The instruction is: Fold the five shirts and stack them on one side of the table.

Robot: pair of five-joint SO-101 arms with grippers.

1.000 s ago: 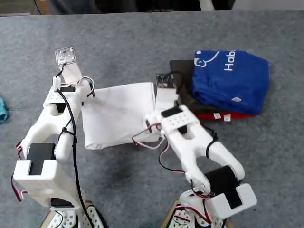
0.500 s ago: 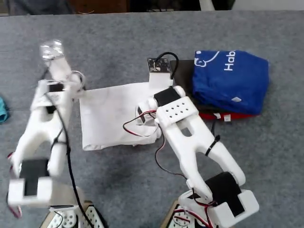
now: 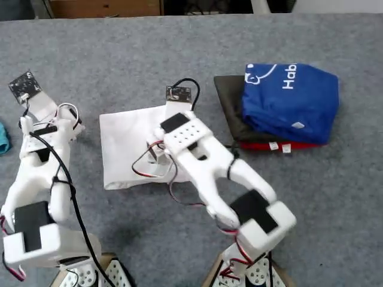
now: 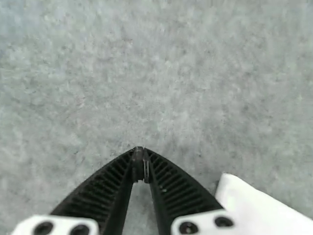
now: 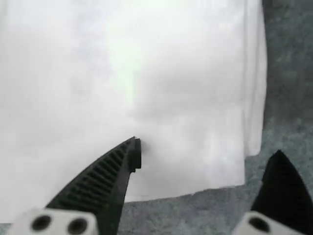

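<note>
The grey felt table holds four folded shirts: one white cotton shirt, and a blue shirt on a black shirt on a red shirt. A teal scrap may be a fifth. The right gripper gapes over the white cotton shirt, and the left gripper, pinched closed, is just beside it.

left gripper: swung left, off white shirt | right gripper: moved left, over white shirt
</note>
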